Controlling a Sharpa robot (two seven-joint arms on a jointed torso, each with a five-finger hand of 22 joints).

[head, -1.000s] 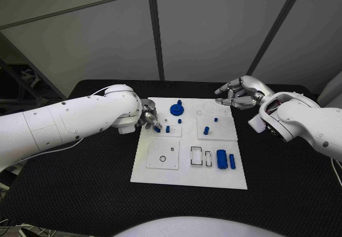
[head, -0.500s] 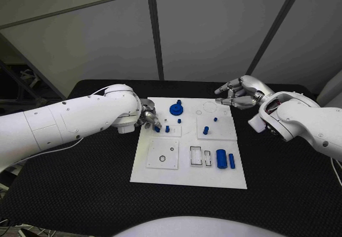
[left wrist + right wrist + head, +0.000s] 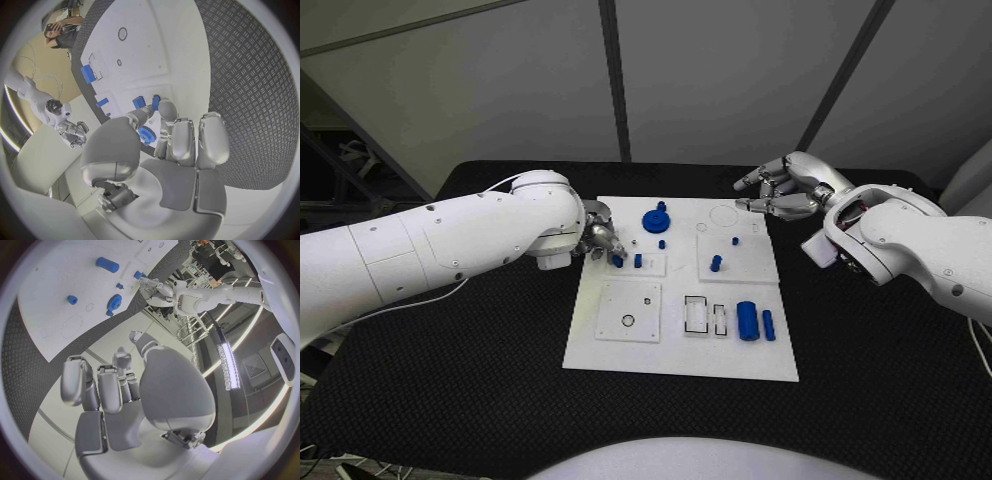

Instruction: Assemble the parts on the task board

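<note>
My left hand [image 3: 599,240] pinches a small blue peg [image 3: 617,260] over the task board [image 3: 679,355], at its left edge on the tabletop [image 3: 459,380]. If my fingers tilt it, I think it jams or drops beside its hole. My right hand [image 3: 783,192] hovers past the far right corner, its fingers curled and holding nothing.

A black table [image 3: 473,370] with a finely textured, mat-like top is carrying the scene. Lying flat on it, about midway between the left and right edges and somewhat nearer the far edge than the near one, is the white task board [image 3: 678,360], a rectangular plate whose long sides are running from near edge to far edge. Bare black surface is showing along all four sides of the board.
</note>
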